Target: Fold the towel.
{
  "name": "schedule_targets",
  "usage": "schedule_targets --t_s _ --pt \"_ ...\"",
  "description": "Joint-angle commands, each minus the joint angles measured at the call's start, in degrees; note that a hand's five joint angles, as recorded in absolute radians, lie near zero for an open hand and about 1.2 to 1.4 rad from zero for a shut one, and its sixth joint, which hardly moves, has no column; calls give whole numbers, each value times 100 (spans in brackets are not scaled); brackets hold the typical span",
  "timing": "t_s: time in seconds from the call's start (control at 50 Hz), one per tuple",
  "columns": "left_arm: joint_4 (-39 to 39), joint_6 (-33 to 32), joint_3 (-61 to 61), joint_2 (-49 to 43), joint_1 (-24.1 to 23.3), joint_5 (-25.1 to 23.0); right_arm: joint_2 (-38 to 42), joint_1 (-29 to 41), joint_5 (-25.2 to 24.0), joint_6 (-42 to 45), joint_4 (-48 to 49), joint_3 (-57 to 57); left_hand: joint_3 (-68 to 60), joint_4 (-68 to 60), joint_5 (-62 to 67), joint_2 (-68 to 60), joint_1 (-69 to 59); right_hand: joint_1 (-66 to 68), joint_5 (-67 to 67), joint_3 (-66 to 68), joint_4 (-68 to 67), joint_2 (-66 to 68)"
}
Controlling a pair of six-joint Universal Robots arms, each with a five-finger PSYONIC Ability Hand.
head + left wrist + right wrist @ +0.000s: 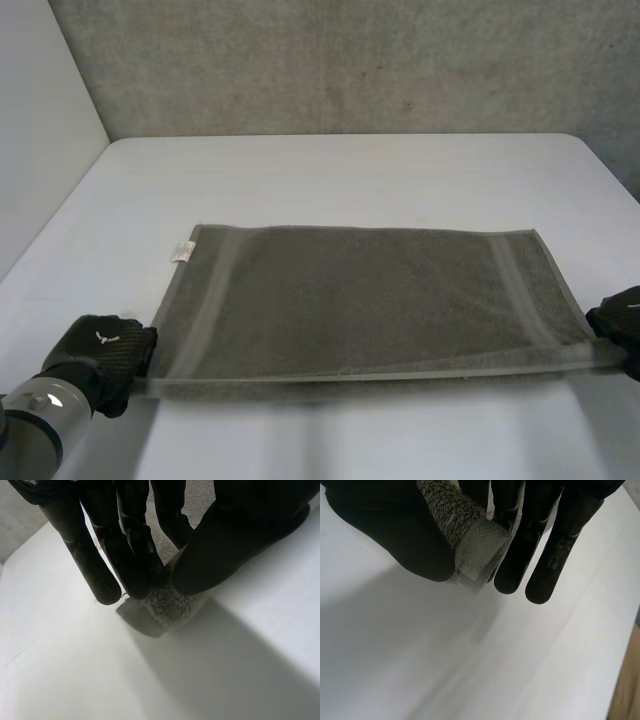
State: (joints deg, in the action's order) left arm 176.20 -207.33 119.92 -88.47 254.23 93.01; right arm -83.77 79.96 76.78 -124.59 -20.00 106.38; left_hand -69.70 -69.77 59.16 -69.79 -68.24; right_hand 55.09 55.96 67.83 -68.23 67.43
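Your left hand (100, 358) pinches the near left corner of the grey towel (360, 300), and your right hand (622, 320) pinches the near right corner. In each wrist view you see the thumb pressing the cloth against the fingers. The head view gives you the whole towel, spread on the white table (350, 170).

**Cut Off and Covered**

The black right hand (622, 320) is cut by the head view's edge. Both near corners of the grey-green terry towel (360, 300) are covered by its pinching fingers and those of the black left hand (100, 352). Print on the small white label (182, 251) cannot be read.
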Motion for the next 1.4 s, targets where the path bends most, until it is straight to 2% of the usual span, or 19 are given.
schedule_targets --t_s 0.02,0.06,0.1,0.18,0.22,0.26,0.28,0.32,0.48,0.76,0.94,0.96,0.98,1.0,1.02,1.08,1.2,1.32,1.4 --pt "352 -141 -363 -134 -14 -116 19 -85 -76 111 84 -171 -1030 -1023 1084 -1021 -1176 2491 1404 1217 -1177 1257" --pt "582 -150 -514 -408 -23 -204 106 -33 -41 23 225 -258 -1030 -1023 1084 -1021 -1176 2491 1404 1217 -1177 1257" --pt "967 -176 -1020 -1116 -58 -318 561 325 47 -414 574 -573 -1030 -1023 1084 -1021 -1176 2491 1404 1217 -1177 1257" --pt "1214 -185 -1679 -1784 -180 -328 1100 767 285 -847 822 -1076 -1030 -1023 1084 -1021 -1176 2491 1404 1217 -1177 1257" --pt "1303 -185 -2043 -2175 -225 -328 1337 934 496 -979 884 -1322 -1030 -1023 1084 -1021 -1176 2491 1404 1217 -1177 1257" --pt "1390 -255 -2856 -2883 -234 -328 1739 1127 959 -1058 954 -1777 -1030 -1023 1084 -1021 -1176 2491 1404 1217 -1177 1257" --pt "1391 -255 -2860 -2886 -234 -328 1741 1127 961 -1058 954 -1779 -1030 -1023 1084 -1021 -1176 2491 1404 1217 -1177 1257" --pt "1417 -360 -3613 -3525 -242 -328 2213 1241 1259 -1076 1085 -2286 -1030 -1023 1084 -1021 -1176 2491 1404 1217 -1177 1257" --pt "1417 -440 -5213 -4686 -251 -310 3190 1479 1366 -1102 1306 -3377 -1030 -1023 1084 -1021 -1176 2491 1404 1217 -1177 1257" --pt "1610 -439 -6612 -5628 -348 -310 4052 1655 1735 -1111 2114 -4397 -1030 -1023 1084 -1021 -1176 2491 1404 1217 -1177 1257" --pt "1716 -431 -7062 -5936 -365 -328 4492 1813 1919 -1076 2176 -4917 -1030 -1023 1084 -1021 -1176 2491 1404 1217 -1177 1257" --pt "1716 -431 -7053 -5954 -374 -328 4518 1857 1954 -1085 2176 -4969 -1030 -1023 1084 -1021 -1176 532 -555 -742 782 -702" --pt "1716 -431 -7053 -5954 -374 -328 4527 1900 1981 -1102 2211 -5004 -1030 -1023 1084 -1021 -1176 -2219 -3306 -3493 3533 -3453" --pt "1716 -422 -7035 -5971 -409 -328 4527 1901 1981 -1102 2211 -5005 833 840 -779 842 687 -2247 -3333 -3520 3560 -3480" --pt "1716 -439 -7000 -5980 -453 -319 4527 1927 2007 -1120 2289 -5022 5164 5172 -5111 5173 5018 -4509 -5596 -5783 5823 -5743" --pt "1742 -440 -6895 -5963 -515 -328 4405 1954 2034 -1146 2570 -5031 5970 5977 -5916 5979 5824 -4509 -5596 -5783 5823 -5743" --pt "1839 -396 -6754 -5804 -524 -310 3729 1962 2034 -1531 3028 -4882 5970 5977 -5916 5979 5824 -4509 -5596 -5783 5823 -5743" --pt "1839 -369 -6148 -5031 -524 -301 3068 1910 1911 -2104 3055 -4530 5970 5977 -5916 5979 5824 -4509 -5596 -5783 5823 -5743" --pt "1839 -326 -5272 -4164 -524 -275 2420 1901 1552 -2368 2915 -3908 5970 5977 -5916 5979 5824 -4509 -5596 -5783 5823 -5743"
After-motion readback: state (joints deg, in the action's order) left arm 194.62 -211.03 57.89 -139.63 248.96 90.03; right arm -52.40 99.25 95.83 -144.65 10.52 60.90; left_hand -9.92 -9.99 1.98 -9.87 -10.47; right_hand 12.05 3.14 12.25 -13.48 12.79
